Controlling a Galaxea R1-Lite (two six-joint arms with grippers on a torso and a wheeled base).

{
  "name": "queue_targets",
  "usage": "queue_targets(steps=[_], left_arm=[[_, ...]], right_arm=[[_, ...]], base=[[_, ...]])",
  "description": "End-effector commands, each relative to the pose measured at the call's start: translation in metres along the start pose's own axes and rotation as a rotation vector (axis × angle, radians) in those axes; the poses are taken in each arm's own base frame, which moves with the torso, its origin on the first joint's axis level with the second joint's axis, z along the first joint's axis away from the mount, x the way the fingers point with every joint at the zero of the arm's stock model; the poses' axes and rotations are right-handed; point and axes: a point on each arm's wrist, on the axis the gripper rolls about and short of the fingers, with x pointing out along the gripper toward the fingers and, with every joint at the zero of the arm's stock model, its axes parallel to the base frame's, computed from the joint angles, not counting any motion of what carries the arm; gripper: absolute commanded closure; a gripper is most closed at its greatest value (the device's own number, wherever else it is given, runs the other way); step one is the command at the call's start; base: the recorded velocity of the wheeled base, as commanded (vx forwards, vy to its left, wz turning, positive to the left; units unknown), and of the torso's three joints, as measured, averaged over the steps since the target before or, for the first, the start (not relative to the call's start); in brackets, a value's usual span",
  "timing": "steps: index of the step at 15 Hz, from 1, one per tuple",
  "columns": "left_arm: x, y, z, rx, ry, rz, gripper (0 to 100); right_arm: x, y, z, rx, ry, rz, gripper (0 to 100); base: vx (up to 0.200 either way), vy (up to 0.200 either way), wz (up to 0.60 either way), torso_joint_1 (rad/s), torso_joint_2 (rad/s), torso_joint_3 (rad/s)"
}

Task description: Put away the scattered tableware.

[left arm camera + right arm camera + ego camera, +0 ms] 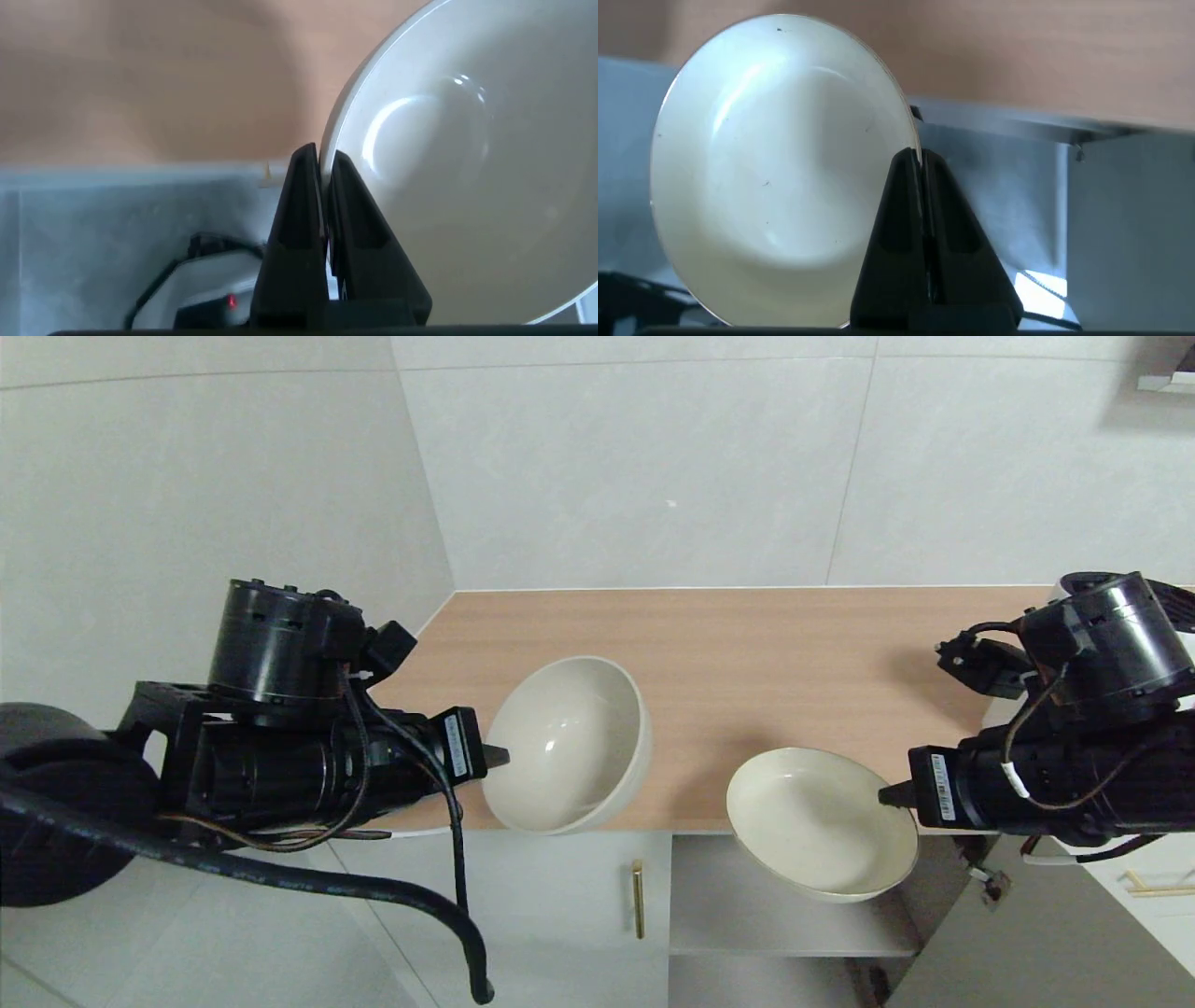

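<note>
A wooden countertop (pixel 794 653) meets a grey tiled wall (pixel 653 457). The left gripper (pixel 499 756) clamps the rim of a deep cream bowl (pixel 569 747). To its right and nearer, the right gripper (pixel 887 793) clamps the rim of a shallow cream bowl (pixel 817 821).

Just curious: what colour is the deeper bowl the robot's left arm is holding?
Plain off-white, glossy, with no pattern; the bowl shows best in the head view.

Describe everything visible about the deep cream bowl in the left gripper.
The deep, glossy cream bowl, ceramic-looking, is empty and clean, with light glinting inside. It is tilted, its opening toward the head camera, apparently lifted above the front edge of the wooden countertop. The left gripper is shut on its rim, one finger inside, one outside. Nothing else touches it.
</note>
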Motion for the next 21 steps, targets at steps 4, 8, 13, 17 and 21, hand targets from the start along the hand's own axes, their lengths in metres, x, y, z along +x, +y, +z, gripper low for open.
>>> queue_targets(steps=[4,8,13,17,21], left_arm=[[-0.007,-0.005,-0.005,0.032,0.022,-0.01,100],[-0.005,-0.006,-0.007,0.043,0.037,-0.007,100],[-0.004,-0.006,-0.013,0.092,0.054,-0.005,100],[-0.003,-0.006,-0.013,0.092,0.06,-0.004,100],[-0.002,-0.005,-0.014,0.092,0.062,-0.001,100]], right_arm=[[-0.014,-0.003,-0.007,-0.067,-0.019,0.012,100],[-0.013,-0.003,-0.007,-0.069,-0.015,0.009,100],[-0.01,-0.003,-0.008,-0.083,-0.007,0.006,100],[-0.004,-0.003,-0.008,-0.084,0.009,-0.005,100],[0.0,-0.004,-0.009,-0.084,0.021,-0.012,100]], base=[[0.0,0.0,0.0,0.0,0.0,0.0],[-0.15,0.0,0.0,0.003,0.0,0.004],[0.0,0.0,0.0,0.0,0.0,0.0],[0.0,0.0,0.0,0.0,0.0,0.0],[0.0,0.0,0.0,0.0,0.0,0.0]])
